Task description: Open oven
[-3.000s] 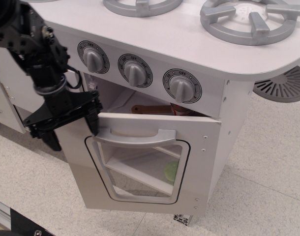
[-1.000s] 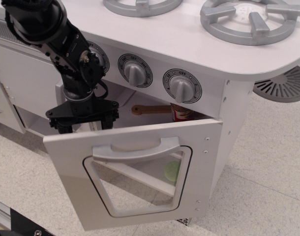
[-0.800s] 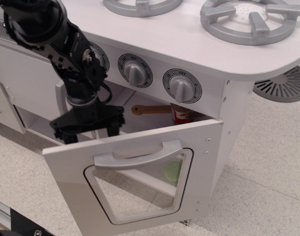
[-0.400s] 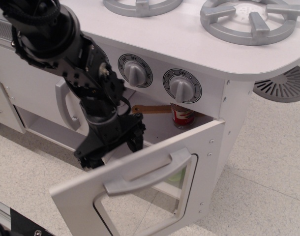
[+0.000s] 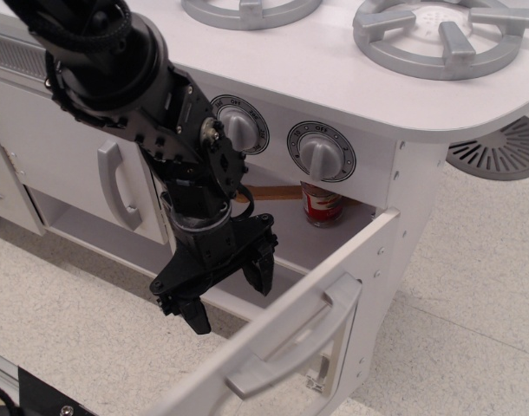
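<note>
Observation.image shows the white-grey windowed oven door [image 5: 273, 347] swung far out, nearly open; the black tool [image 5: 225, 290], fingers spread and empty, hovers behind it. Next: push it fully wide.

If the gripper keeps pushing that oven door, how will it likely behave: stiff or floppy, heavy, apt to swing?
The oven door looks like a rigid flat panel, so it should not flex. Hinged on the right, it likely swings freely. It is probably light, being thin. The gripper, fingers spread, holds nothing.
</note>
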